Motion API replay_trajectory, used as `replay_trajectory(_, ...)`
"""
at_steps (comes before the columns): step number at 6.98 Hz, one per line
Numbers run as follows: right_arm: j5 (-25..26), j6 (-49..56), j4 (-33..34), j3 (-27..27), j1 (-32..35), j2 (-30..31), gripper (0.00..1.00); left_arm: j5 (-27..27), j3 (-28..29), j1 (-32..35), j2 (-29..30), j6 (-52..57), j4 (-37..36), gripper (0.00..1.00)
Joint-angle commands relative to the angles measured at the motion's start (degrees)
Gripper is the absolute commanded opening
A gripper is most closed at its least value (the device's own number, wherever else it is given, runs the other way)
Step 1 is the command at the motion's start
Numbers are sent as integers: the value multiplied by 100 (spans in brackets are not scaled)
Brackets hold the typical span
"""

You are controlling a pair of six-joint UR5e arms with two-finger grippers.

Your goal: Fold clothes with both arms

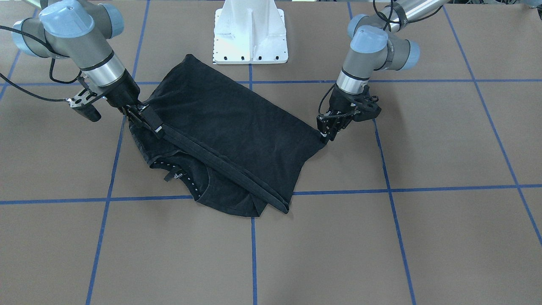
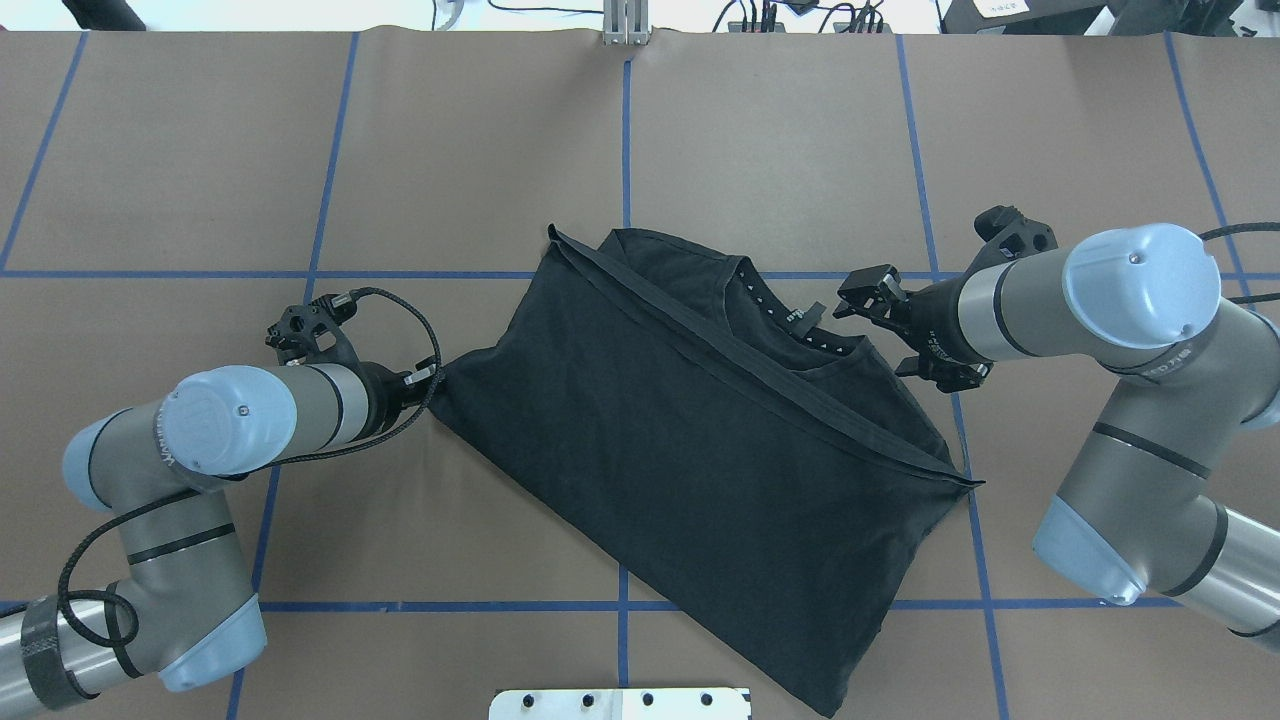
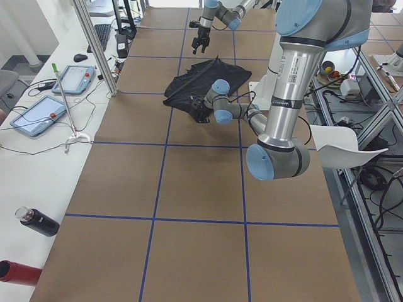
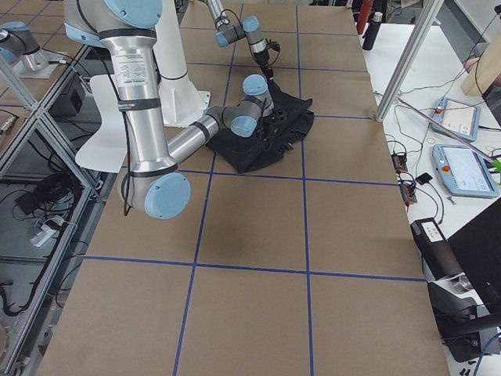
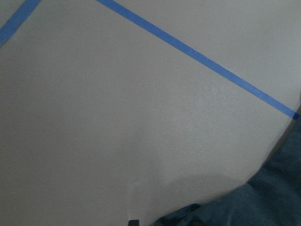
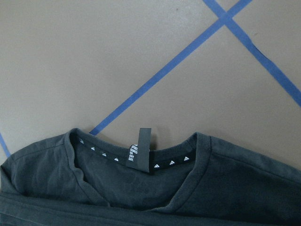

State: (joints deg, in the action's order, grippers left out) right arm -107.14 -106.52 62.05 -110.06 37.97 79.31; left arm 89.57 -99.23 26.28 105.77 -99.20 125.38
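**Visitor:** Nearest the robot, what is there to see?

**Bystander:** Read the counter as a clock from the robot's side, twelve pointing away. The black T-shirt lies mid-counter, doubled over on a slant. Its near tip is at five o'clock, just beside the white pedestal base. Nothing holds that end down.

**Visitor:** And at nine o'clock?

**Bystander:** The left tool sits low at the shirt's pointed corner. Its jaws are still closing on that corner and little else. A pull toward nine on so thin a bite could slip free, I'd say. If it holds, it could drag the whole loose shirt sideways and spill the fold.

**Visitor:** Farther out?

**Bystander:** At two o'clock the right tool hangs spread wide above the collar, clear of the cloth and gripping nothing. So neither side is anchored yet. The hem band runs crooked from eleven to four, short of the collar. If the right tool drops where it hovers, it may catch only the neck rib or the neck label. It might also take one layer and leave the other, and the next fold would come out skewed.

**Visitor:** Worst case?

**Bystander:** Uneven pulls from the two sides twist the shirt into a bunch.
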Motion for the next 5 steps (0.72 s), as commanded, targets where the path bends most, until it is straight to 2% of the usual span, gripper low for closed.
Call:
replay_trajectory(1, 0, 0, -9, 46, -35, -12, 100, 16, 71, 0, 84, -3, 4, 0)
replay_trajectory(3, 9, -9, -9, 28, -18, -21, 100, 16, -262, 87, 58, 93, -40, 0)
replay_trajectory(4, 9, 0, 0, 28, 9, -125, 100, 7, 24, 358, 179, 486, 3, 0)
replay_trajectory(5, 70, -9, -9, 11, 9, -161, 100, 33, 366, 761, 572, 951, 12, 0)
